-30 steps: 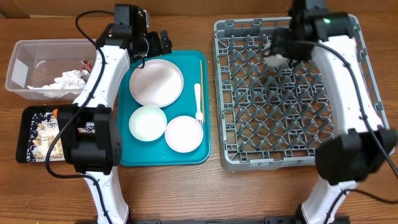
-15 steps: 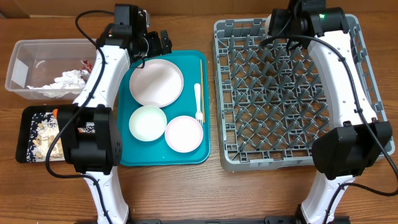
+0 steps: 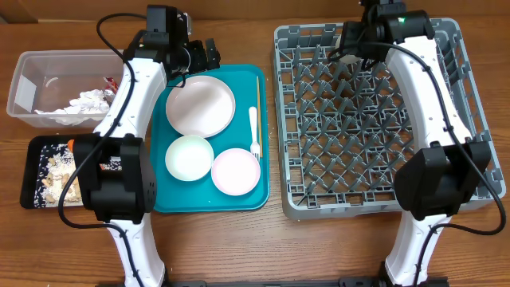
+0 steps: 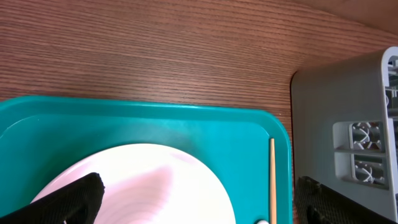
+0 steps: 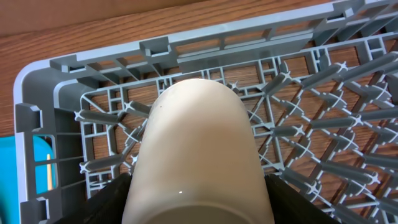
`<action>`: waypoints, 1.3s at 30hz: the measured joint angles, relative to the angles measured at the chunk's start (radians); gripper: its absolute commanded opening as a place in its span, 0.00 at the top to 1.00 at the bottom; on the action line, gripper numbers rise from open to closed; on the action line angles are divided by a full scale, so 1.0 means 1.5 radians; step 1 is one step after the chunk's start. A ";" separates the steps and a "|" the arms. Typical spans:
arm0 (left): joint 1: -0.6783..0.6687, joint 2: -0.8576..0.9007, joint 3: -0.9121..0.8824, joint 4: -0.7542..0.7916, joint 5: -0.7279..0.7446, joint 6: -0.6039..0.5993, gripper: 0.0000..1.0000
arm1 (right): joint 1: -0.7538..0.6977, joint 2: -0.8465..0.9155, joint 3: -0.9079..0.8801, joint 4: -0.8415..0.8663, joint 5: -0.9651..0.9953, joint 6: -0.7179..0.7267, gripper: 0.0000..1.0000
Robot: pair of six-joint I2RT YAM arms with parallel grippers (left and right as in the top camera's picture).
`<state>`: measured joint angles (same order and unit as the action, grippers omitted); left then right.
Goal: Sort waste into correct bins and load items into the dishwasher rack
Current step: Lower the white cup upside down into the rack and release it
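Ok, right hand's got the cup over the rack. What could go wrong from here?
1. The right hand holds the cup above the pegs near the rack's far left corner. Released there, it might tip or lodge crooked between pegs.
2. The left hand hangs open at the big plate's far rim, with a chopstick close by. A grasp could push the plate into it.

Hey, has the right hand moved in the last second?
Yes. The right hand, gripping the cup, has shifted across the rack toward its far rim, ending by the corner nearest the tray.
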<state>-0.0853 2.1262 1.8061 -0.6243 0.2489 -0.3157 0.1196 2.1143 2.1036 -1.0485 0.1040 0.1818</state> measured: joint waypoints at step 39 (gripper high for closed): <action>0.000 0.000 0.000 0.000 0.000 0.000 0.00 | 0.000 0.027 -0.058 0.022 -0.030 0.000 0.96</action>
<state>-0.0853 2.1262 1.8061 -0.6243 0.2485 -0.3157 0.1192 2.1544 2.0171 -1.0153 0.0597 0.1818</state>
